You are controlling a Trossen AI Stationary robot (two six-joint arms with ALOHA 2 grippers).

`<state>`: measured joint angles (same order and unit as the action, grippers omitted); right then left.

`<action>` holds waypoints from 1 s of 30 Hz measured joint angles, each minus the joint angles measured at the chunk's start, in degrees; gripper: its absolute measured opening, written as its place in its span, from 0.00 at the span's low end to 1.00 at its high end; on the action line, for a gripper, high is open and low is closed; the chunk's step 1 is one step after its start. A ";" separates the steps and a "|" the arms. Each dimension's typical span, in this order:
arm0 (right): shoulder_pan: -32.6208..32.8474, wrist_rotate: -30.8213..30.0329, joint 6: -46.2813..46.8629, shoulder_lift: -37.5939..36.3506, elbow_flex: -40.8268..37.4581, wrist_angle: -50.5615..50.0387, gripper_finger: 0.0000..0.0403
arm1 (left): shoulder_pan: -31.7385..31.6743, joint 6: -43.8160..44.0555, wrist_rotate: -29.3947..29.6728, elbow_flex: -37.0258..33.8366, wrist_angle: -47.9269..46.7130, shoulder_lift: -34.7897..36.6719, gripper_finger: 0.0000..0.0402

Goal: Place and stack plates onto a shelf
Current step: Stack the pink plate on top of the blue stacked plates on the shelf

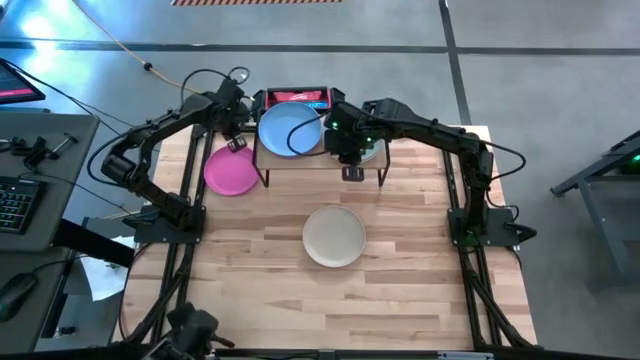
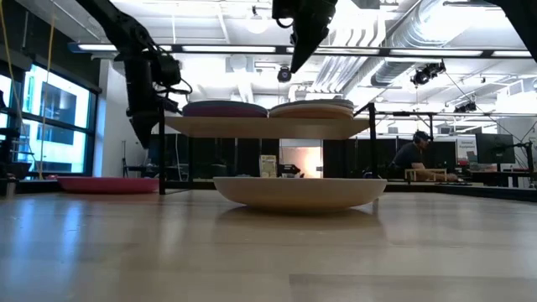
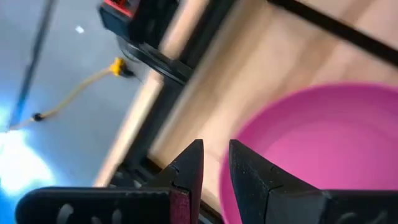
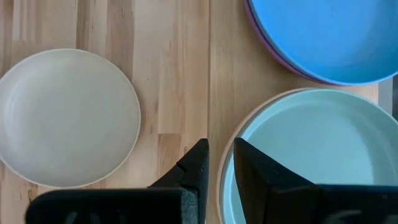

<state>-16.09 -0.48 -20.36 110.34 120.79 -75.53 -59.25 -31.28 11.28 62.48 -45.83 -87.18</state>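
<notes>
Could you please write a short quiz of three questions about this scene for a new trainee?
1. True or false: the pink plate lies on the shelf.
2. Which plate tops the shelf's left stack: A) blue plate B) cream plate C) red?
3. The left gripper hangs above the ____ plate's edge.

Key: 1 false, it lies on the table. 2 A. 3 pink.

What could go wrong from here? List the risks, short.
1. The left gripper sits at the rim of the pink plate; a shallow grip could let it slip or knock the nearby shelf.
2. The blue plate and teal plate stacks nearly fill the shelf, so a plate set off-centre might slide off.
3. The right gripper, just above the teal stack, could nudge it.
</notes>
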 joint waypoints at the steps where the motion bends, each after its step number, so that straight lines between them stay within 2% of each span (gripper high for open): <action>1: 0.05 0.05 0.00 0.00 0.00 0.06 0.14 | 0.27 0.11 0.00 0.00 -0.86 -0.66 0.17; 9: 0.39 0.08 0.92 0.00 0.00 0.27 0.14 | 1.59 6.59 1.34 -0.02 -1.92 -6.29 0.17; 18: 0.39 0.08 1.05 0.00 0.00 0.24 0.14 | 1.58 4.63 2.70 -0.02 -3.00 -9.90 0.17; 30: 0.39 0.10 1.93 0.00 0.00 0.57 0.14 | 1.15 -1.29 4.35 -0.02 -2.69 -10.43 0.17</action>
<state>-15.70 -0.38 -18.43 110.34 120.79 -74.96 -58.10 -32.58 15.64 62.46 -48.52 -97.60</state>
